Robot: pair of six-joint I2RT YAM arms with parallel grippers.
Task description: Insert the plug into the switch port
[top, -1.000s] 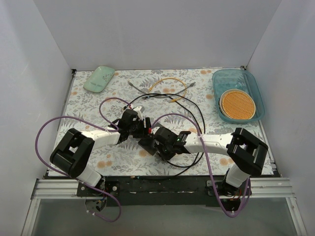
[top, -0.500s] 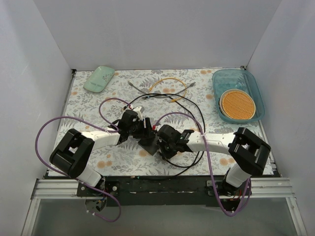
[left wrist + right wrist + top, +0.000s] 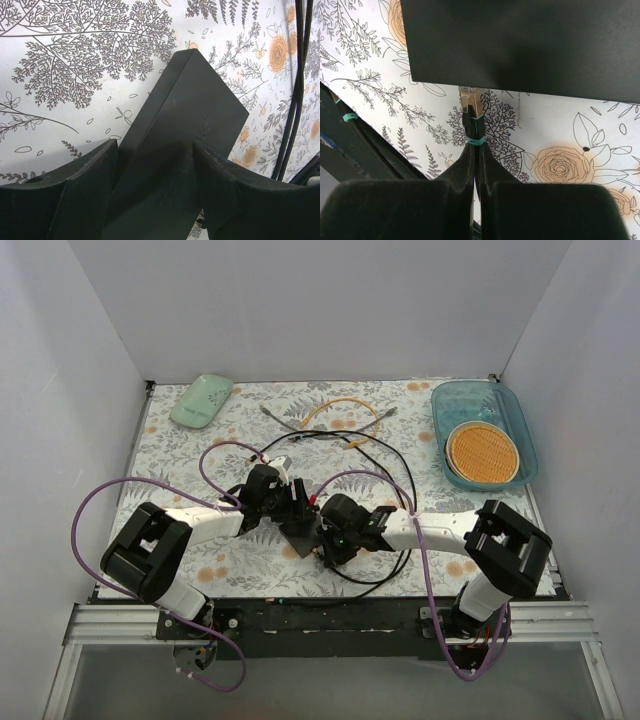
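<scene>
Floral-print table cover (image 3: 180,455): the work is near its front centre, between the two arm bases.

Switch, a flat dark grey rectangular box (image 3: 185,125): on the cover there, under both wrists in the top view (image 3: 300,532). Its port row is not visible in any view. The right wrist only shows the plain top face and a shadowed near edge (image 3: 520,45).

Left gripper (image 3: 152,150): clamped across the switch body, one finger on each long side, bracing it. Hold looks firm.

Right gripper (image 3: 476,155): pinched tight on the black boot just behind the plug, with the cable running back between the fingers.

Plug, a clear connector with an amber tip and a teal band on the boot (image 3: 469,100): pointed straight at the switch's near edge, tip right at that edge. Can't tell if the tip is inside a port or only butted against the housing. Most of the connector body is outside.

My read on status: grasp done, brace done, alignment roughly done. Not seated. Left to do is a straight push until the clear body disappears into the port, then release both. Main risk is the tip sitting off the port opening.
</scene>
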